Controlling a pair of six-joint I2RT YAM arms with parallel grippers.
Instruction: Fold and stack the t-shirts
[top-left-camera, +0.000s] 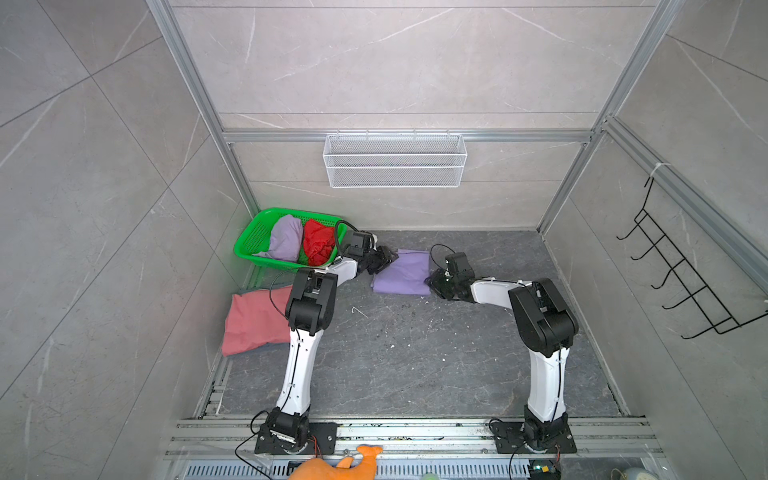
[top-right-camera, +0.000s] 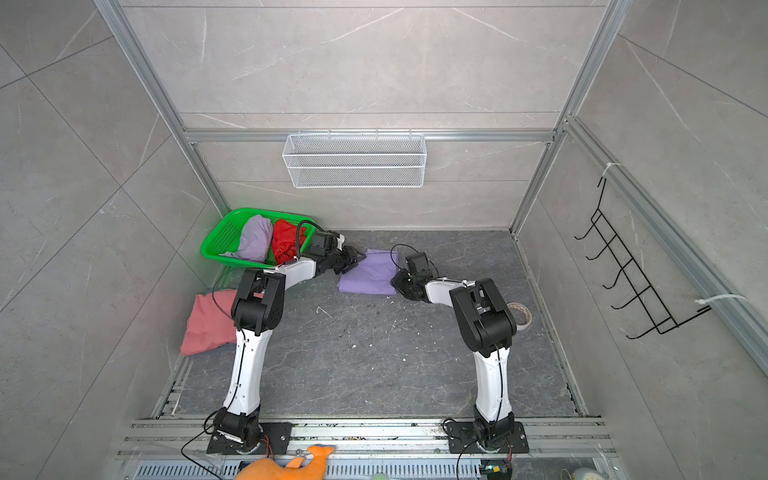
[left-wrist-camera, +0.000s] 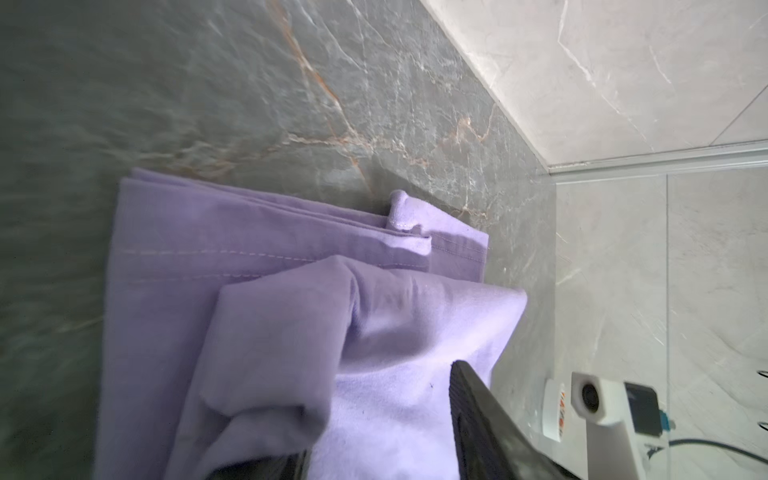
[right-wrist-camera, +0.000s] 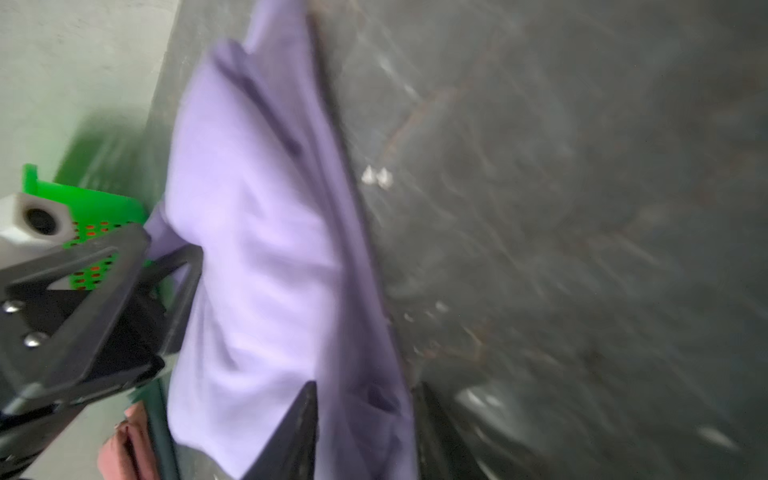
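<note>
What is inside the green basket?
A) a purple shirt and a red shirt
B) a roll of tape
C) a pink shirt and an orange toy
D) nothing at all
A: in both top views the green basket holds a crumpled lavender t-shirt next to a red t-shirt, while the pink t-shirt lies outside it.

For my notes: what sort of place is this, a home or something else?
Probably a lab mock-up of a laundry corner, not a home: stone-look panels sit in an aluminium frame, the left arm and right arm are mounted on rails, and a green basket holds t-shirts.
</note>
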